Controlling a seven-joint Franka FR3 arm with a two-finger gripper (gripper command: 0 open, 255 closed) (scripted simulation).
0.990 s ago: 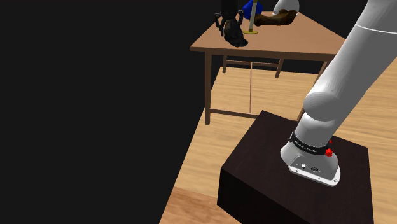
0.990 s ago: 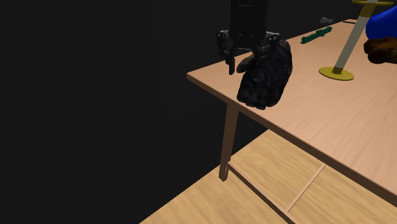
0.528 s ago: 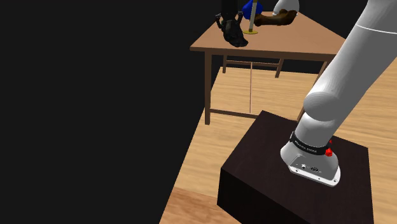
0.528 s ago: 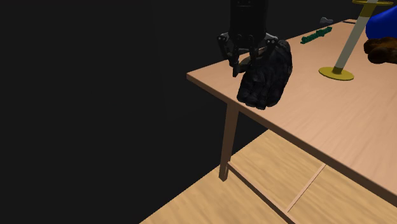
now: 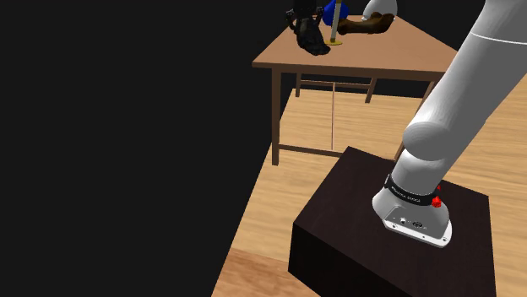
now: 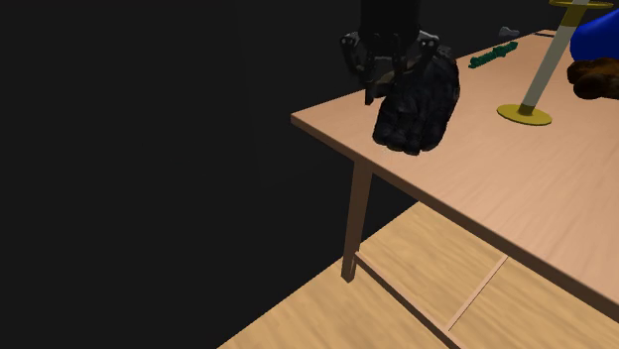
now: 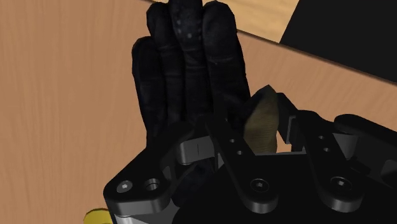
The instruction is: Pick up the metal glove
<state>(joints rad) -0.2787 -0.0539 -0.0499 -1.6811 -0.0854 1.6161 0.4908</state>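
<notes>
A black area takes up the second exterior view's left, above a wooden floor [image 6: 327,317]. At the wooden table's [image 6: 516,198] near corner, the gripper [image 6: 392,71] clamps the black glove [image 6: 417,104] at its thumb side, tips hanging down. Further right stands a yellow-based pole [image 6: 526,112].

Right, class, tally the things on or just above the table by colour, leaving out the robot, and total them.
Black: 1, glove
Yellow: 1, stand
Blue: 1, rounded thing
Brown: 1, lump
Green: 1, long thing
Grey: 1, small thing
White: 1, rounded thing
Total: 7
</notes>
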